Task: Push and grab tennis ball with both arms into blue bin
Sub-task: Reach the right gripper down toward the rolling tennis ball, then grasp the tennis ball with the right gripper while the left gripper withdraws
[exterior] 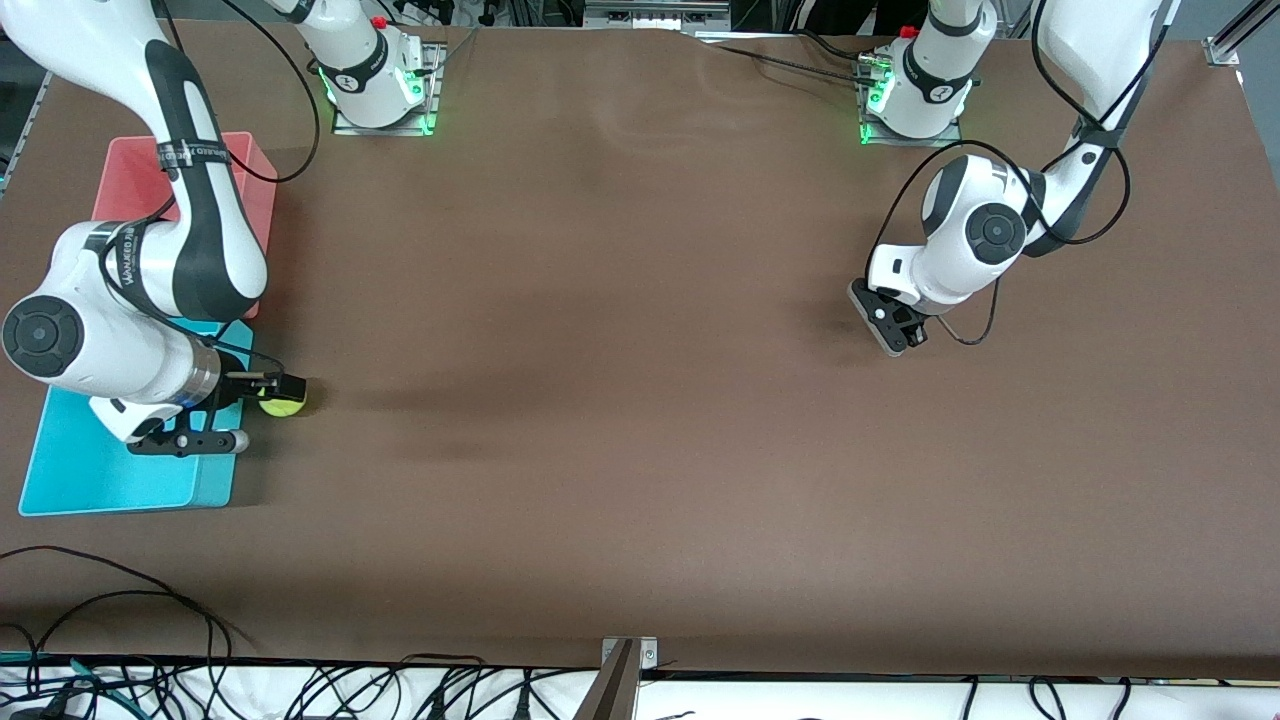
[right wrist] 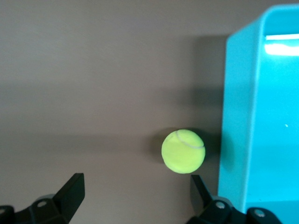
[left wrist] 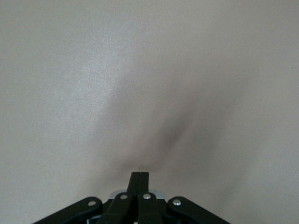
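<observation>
While the tennis ball [exterior: 281, 402] sits on the table just beside the blue bin [exterior: 120, 480], the right gripper [exterior: 258, 408] hangs spread above it and could knock it away in descending, with the clenched left gripper [exterior: 893, 330] waiting well apart.

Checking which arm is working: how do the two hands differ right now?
The right hand is open; the left hand is shut, its fingers pressed together. The right hand is by the ball, next to the blue bin; the left hand waits over bare table at its own end. Neither holds anything.
</observation>
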Robot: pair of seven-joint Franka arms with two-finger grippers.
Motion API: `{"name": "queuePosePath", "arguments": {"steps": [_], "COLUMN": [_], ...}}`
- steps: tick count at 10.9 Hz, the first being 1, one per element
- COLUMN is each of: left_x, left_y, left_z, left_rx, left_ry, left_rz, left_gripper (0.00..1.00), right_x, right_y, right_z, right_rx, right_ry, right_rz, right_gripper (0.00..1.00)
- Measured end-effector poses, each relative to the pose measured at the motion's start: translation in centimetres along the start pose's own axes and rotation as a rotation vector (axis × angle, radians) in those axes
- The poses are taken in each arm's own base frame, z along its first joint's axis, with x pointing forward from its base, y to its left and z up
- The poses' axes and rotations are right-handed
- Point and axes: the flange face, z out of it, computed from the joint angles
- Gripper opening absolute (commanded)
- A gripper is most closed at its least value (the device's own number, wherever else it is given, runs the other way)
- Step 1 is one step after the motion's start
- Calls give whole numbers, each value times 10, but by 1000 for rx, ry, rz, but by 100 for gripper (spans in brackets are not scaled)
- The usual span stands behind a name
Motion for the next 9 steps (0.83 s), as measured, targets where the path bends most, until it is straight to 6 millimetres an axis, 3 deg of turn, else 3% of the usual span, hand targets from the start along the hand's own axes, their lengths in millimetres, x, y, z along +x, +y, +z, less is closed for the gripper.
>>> {"name": "queuePosePath", "arguments": {"steps": [2, 5, 6, 9], "left_x": [0, -1, -1, -4], "left_y": [0, -1, -1, -3], "left_z": [0, 0, 0, 0], "left_rx": [0, -1, -1, -3], "left_ry": [0, -1, -1, -3], "left_rz": [0, -2, -4, -10], "left_gripper": [0, 0, 99, 100], "right_x": [-5, -8, -11, -20], "right_y": [14, 16, 15, 13], "right_z": [11, 24, 37, 73], "right_rx": [-89, -144, -148, -243], "right_ry": [-23, -12, 6, 16], "right_rz": [28, 35, 54, 84], "right_gripper": [100, 100, 100, 100]}}
